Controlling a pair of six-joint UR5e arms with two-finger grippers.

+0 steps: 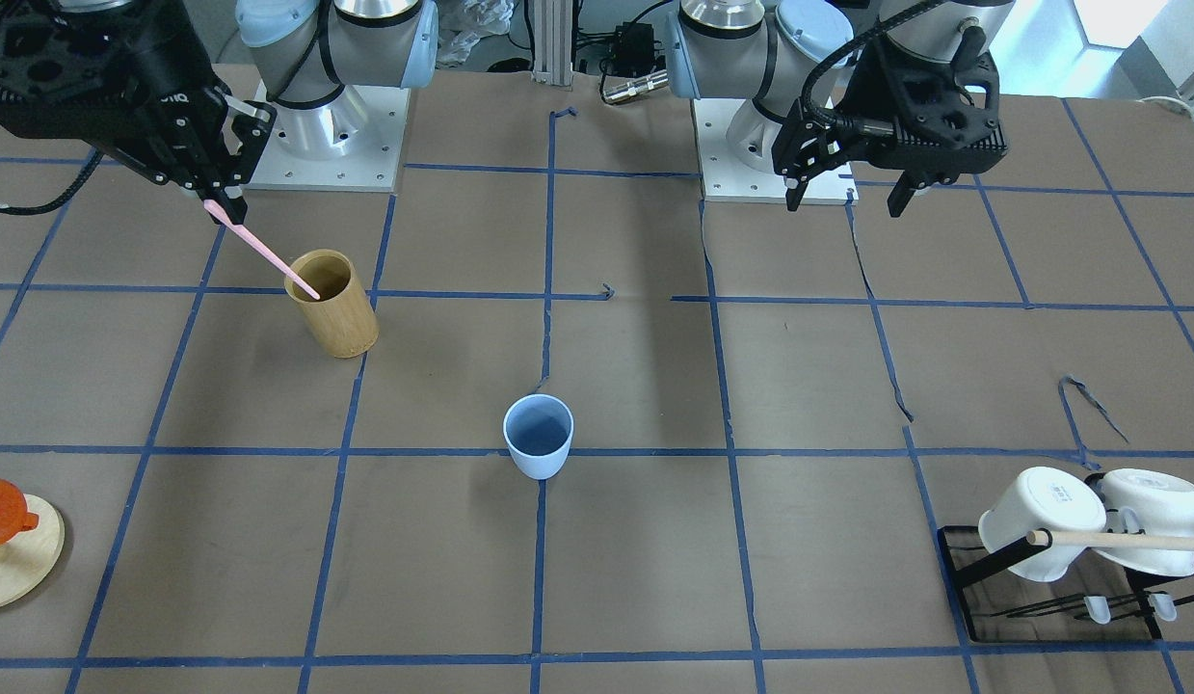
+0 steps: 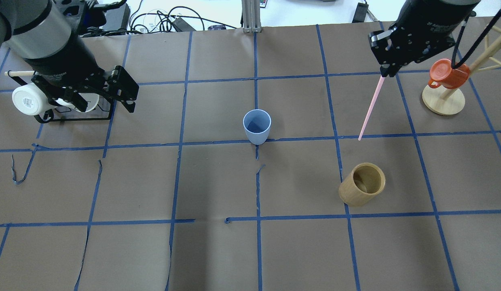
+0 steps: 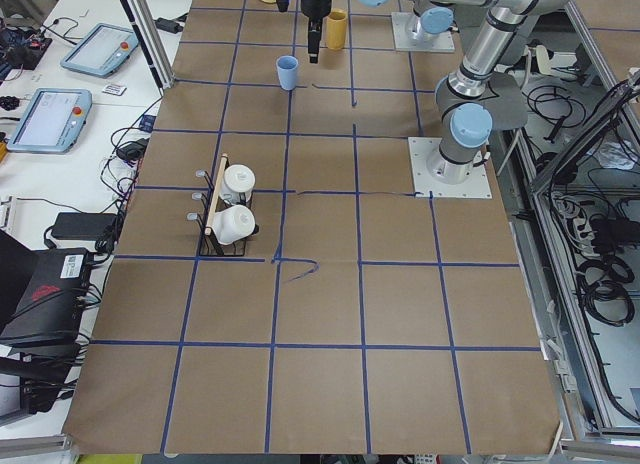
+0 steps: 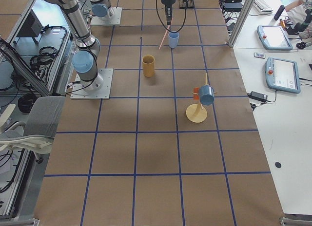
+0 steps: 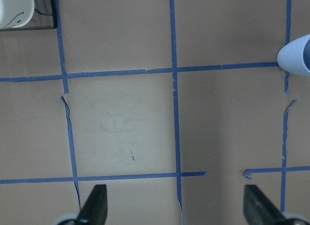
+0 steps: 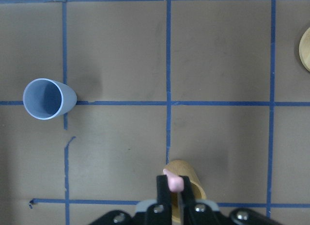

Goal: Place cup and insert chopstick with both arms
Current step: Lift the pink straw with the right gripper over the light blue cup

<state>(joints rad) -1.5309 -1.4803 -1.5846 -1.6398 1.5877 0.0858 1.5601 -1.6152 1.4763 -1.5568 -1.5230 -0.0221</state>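
Note:
The light blue cup (image 1: 538, 436) stands upright and empty near the table's middle; it also shows in the overhead view (image 2: 256, 126) and in both wrist views (image 5: 295, 55) (image 6: 48, 99). My right gripper (image 1: 225, 207) (image 2: 383, 74) (image 6: 172, 186) is shut on the top end of a pink chopstick (image 1: 264, 251) (image 2: 370, 109). The chopstick hangs in the air, slanting down, with its lower end over the tan bamboo cylinder (image 1: 333, 304) (image 2: 362, 184). My left gripper (image 1: 847, 200) (image 2: 106, 103) (image 5: 175, 198) is open and empty, raised well to the side of the cup.
A black rack with white mugs (image 1: 1040, 520) (image 2: 28, 99) and a wooden dowel (image 1: 1127, 540) stands below my left arm. An orange mug (image 1: 4, 516) (image 2: 446, 74) hangs on a wooden stand (image 2: 442, 101) beside my right arm.

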